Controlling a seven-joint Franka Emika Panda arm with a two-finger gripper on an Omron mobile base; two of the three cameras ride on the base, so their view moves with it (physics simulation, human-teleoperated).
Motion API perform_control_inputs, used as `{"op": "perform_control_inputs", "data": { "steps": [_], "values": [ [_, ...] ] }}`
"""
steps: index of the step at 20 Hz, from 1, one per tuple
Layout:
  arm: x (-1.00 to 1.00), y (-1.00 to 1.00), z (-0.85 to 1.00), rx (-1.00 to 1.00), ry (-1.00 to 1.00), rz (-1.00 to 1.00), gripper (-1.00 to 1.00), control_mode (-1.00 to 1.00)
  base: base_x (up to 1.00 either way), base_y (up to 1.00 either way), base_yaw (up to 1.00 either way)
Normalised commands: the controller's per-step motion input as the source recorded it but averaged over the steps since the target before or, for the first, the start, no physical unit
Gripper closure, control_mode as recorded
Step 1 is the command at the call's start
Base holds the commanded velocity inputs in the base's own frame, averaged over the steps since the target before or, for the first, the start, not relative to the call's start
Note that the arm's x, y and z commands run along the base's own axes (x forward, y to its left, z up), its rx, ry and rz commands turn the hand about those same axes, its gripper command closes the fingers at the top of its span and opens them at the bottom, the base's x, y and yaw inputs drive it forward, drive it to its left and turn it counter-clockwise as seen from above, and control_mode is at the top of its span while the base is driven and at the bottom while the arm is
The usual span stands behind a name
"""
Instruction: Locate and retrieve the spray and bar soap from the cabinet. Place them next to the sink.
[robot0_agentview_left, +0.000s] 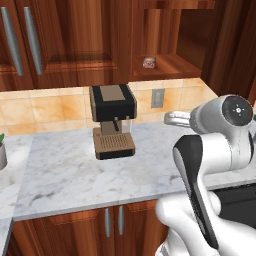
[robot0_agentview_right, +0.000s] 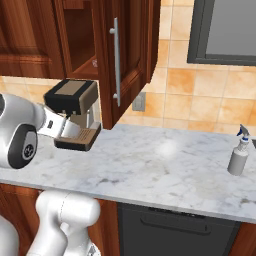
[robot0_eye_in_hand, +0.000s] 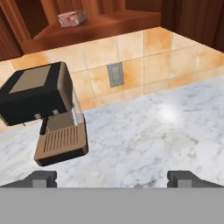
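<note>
A: Soap?
B: Soap (robot0_agentview_left: 149, 62) lies on the shelf (robot0_agentview_left: 170, 67) of the open cabinet (robot0_agentview_left: 165, 30), upper centre of the left base view, top left in the hand view.
A: Spray?
B: Spray (robot0_agentview_right: 239, 151) stands upright on the bench (robot0_agentview_right: 165, 165), far right of the right base view.
A: Tool?
B: Tool (robot0_eye_in_hand: 113, 178) fully open, holding nothing, bottom edge of the hand view, above the bench, coffee machine (robot0_eye_in_hand: 46, 109) at left.
</note>
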Motion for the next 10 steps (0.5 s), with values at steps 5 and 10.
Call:
{"op": "perform_control_inputs", "data": {
  "steps": [5, 10],
  "values": [
    [0.02, -0.02, 0.44, -0.01, -0.02, 0.03, -1.00, -1.00, 0.00, 0.00, 0.00],
    [0.20, -0.08, 0.35, 0.00, -0.04, 0.04, -1.00, -1.00, 0.00, 0.00, 0.00]
  ]
}}
